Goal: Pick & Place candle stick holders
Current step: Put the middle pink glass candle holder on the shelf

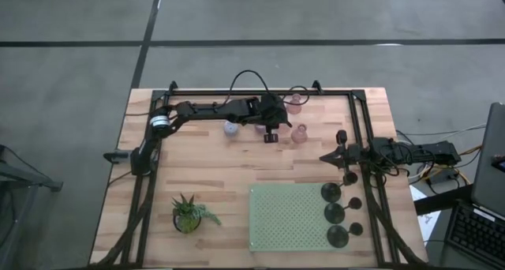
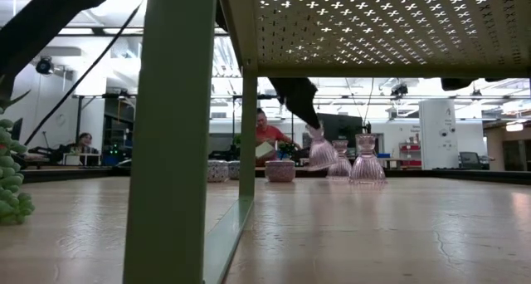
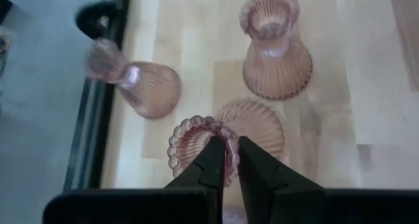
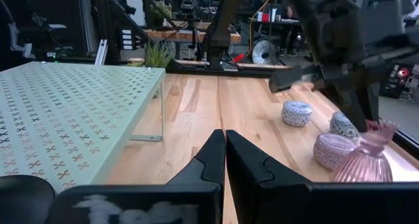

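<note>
Left gripper [image 3: 226, 160] is pinched on the scalloped rim of a ribbed pink glass holder [image 3: 222, 135] at the far side of the wooden table [image 1: 221, 175], tipping it so its long axis leans. Two more pink bell-shaped holders [image 3: 275, 50] sit nearby, both upright. Black round-based holders [image 1: 334, 212] stand on the perforated green shelf [image 1: 288, 216]. Right gripper [image 4: 224, 160] is closed and empty by the table's right edge.

- The high view is evenly lit; the wooden table [image 1: 237, 167] shows only soft, short shadows.
- In the low view, bright ceiling lights backlight the green rack [image 2: 170, 134], which looms blurred up close.
- The left wrist view is washed out, and one pink holder [image 3: 134, 80] is smeared.
</note>
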{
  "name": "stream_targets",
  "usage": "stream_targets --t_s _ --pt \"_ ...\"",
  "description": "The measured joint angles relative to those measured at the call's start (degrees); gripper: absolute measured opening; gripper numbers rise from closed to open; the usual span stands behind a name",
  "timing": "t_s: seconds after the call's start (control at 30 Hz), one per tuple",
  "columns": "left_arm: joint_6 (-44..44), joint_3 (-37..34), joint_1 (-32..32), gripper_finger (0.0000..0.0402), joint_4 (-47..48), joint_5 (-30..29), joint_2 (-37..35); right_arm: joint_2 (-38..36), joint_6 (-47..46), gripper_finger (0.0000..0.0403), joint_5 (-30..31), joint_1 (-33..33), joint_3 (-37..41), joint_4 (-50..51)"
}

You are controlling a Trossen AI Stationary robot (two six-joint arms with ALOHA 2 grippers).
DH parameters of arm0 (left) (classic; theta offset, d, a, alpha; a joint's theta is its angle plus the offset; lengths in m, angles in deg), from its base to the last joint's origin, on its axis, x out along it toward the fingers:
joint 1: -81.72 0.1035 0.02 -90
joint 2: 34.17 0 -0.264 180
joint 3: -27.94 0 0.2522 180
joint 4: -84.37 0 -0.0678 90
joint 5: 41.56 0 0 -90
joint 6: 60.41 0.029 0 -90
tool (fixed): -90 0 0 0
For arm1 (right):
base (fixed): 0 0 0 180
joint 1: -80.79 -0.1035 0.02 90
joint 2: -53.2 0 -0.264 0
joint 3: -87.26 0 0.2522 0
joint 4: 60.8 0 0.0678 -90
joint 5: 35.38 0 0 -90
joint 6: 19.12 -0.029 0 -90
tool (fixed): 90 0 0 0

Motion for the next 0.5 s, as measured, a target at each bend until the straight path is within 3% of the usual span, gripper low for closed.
stream_targets --t_s 0.5 --pt "0.00 0.06 -3.60 0.0028 6.43 -0.35 -7.32 0.00 0.00 0.0008 0.01 0.00 0.00 -0.03"
